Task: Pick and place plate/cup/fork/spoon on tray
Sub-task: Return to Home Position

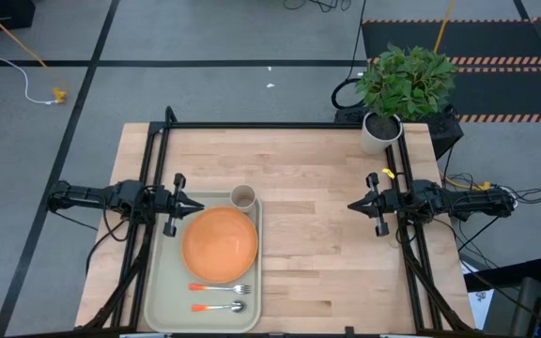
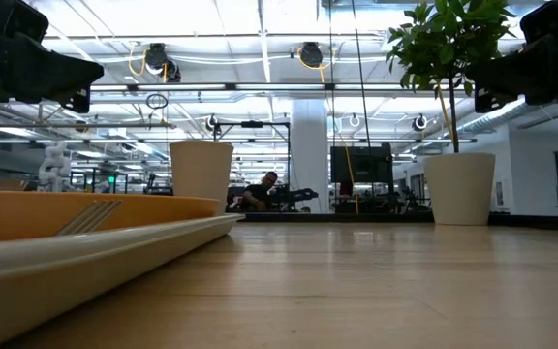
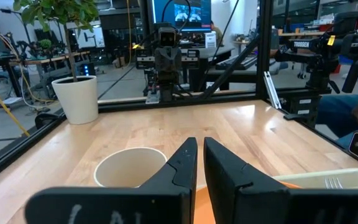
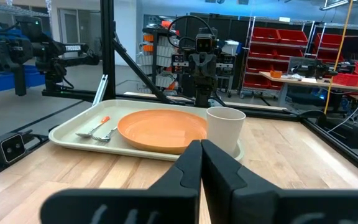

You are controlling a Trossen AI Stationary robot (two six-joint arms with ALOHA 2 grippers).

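Tray [image 1: 162,300] on wood table [image 1: 327,235] holds plate [image 1: 219,244], cup [image 1: 242,196] | left fingers [image 1: 201,206] nearly together, right fingers [image 1: 350,206] together

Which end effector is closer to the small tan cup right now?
Left. The left end effector hangs just beside the small tan cup on the tray; the right end effector waits across the table.

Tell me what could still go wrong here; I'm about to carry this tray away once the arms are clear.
The cup stands at the tray's far corner, close beside the plate; a jolt might tip it. The left gripper, nearly shut, hangs by the plate's edge near the cup and could catch either if it swings. The fork and spoon lie loose and may slide.
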